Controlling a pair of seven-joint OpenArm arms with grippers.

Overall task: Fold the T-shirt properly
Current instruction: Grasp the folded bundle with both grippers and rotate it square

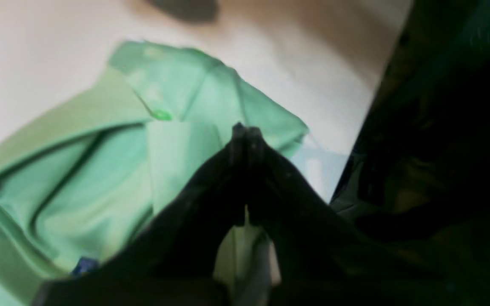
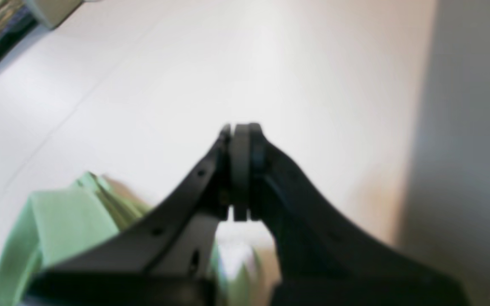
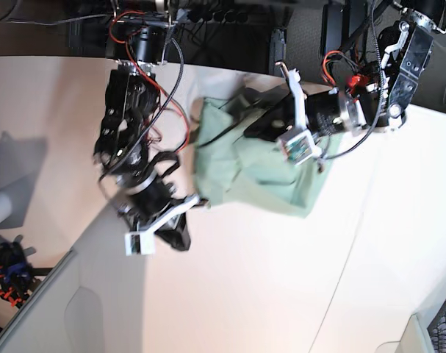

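Observation:
The T-shirt (image 3: 237,165) lies bunched on the white table, pale mint green. In the left wrist view the T-shirt (image 1: 79,182) shows its collar, a small green button (image 1: 162,114) and a blue tag (image 1: 84,265). My left gripper (image 1: 247,132) is shut just over the collar area, with no fabric visible between its tips; in the base view the left gripper (image 3: 256,126) sits over the shirt's upper part. My right gripper (image 2: 241,131) is shut on nothing, pointing away over bare table, with the T-shirt (image 2: 58,221) behind it at lower left. In the base view the right gripper (image 3: 182,237) is beside the shirt's lower-left corner.
The table (image 3: 267,294) is white with a seam running diagonally. Its dark edge (image 1: 440,127) lies close to the right of the left gripper. A beige object (image 2: 53,10) stands at the far left corner in the right wrist view. Red and black cables (image 3: 164,81) hang along the right arm.

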